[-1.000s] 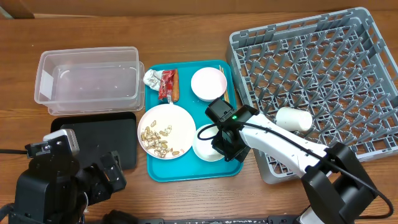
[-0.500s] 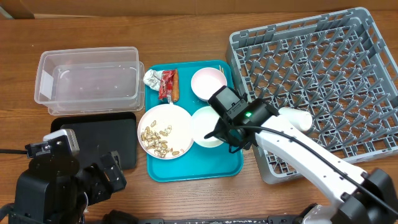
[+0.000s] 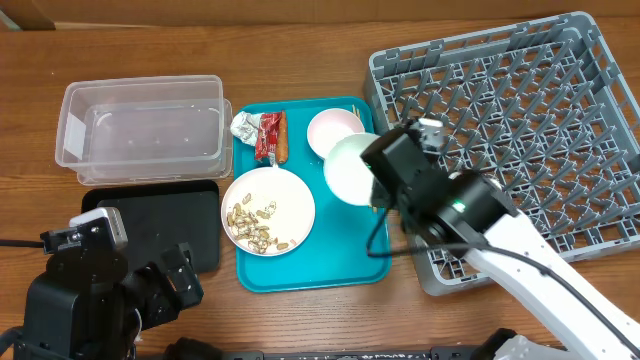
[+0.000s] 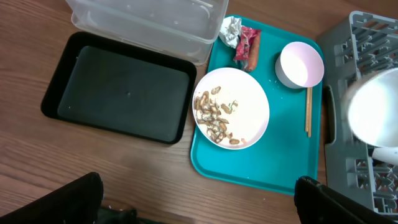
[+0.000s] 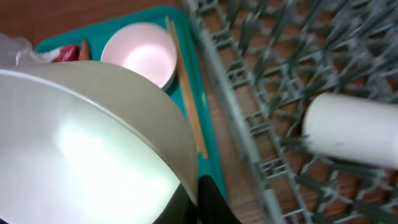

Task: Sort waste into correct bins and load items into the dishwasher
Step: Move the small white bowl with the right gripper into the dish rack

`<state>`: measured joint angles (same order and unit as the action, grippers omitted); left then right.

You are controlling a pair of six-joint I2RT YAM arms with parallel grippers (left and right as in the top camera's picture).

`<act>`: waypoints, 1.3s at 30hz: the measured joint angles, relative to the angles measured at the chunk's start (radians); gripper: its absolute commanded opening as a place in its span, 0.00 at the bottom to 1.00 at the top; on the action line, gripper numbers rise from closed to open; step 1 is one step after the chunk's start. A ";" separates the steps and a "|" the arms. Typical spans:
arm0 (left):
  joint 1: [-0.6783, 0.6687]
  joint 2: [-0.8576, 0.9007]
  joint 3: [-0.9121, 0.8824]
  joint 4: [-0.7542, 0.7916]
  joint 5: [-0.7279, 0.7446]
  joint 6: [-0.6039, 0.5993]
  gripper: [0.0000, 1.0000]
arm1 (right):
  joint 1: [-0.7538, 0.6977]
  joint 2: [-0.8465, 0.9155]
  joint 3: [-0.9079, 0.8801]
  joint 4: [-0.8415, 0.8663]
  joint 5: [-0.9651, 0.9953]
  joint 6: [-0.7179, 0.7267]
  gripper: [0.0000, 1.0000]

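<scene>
My right gripper [image 3: 376, 182] is shut on the rim of a white bowl [image 3: 349, 168] and holds it tilted in the air over the right edge of the teal tray [image 3: 310, 265], beside the grey dish rack [image 3: 520, 110]. In the right wrist view the bowl [image 5: 81, 149] fills the left side, pinched by the fingers [image 5: 199, 202]. A white cup [image 5: 351, 138] lies in the rack. The pink bowl [image 3: 331, 127], chopsticks [image 4: 308, 112], the plate of nut shells [image 3: 268, 208], silvery wrapper [image 3: 243, 125], red wrapper [image 3: 267, 133] and sausage [image 3: 282, 140] are on the teal tray. My left gripper [image 4: 199, 208] is open and empty.
The clear tub [image 3: 140, 125] stands at the back left, with the black tray [image 3: 165, 222] in front of it. The left arm [image 3: 110, 290] sits at the front left corner of the wooden table.
My right gripper has lifted the white bowl off the teal tray and carried it back and to the right, toward the rack's left edge. The left arm has not moved.
</scene>
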<state>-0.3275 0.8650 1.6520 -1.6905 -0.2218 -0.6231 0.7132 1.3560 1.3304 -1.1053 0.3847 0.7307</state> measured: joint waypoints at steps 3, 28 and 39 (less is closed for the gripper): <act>0.000 0.000 0.000 0.000 0.000 0.000 1.00 | 0.000 -0.041 0.000 -0.011 0.097 -0.061 0.04; 0.000 0.000 0.000 0.000 0.000 0.000 1.00 | -0.185 0.129 0.006 -0.108 0.567 -0.207 0.04; 0.000 0.000 0.000 0.000 0.000 0.000 1.00 | -0.312 0.172 0.007 0.215 0.582 -0.347 0.04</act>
<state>-0.3275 0.8650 1.6520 -1.6909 -0.2218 -0.6231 0.4011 1.5284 1.3373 -0.8902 0.9665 0.3836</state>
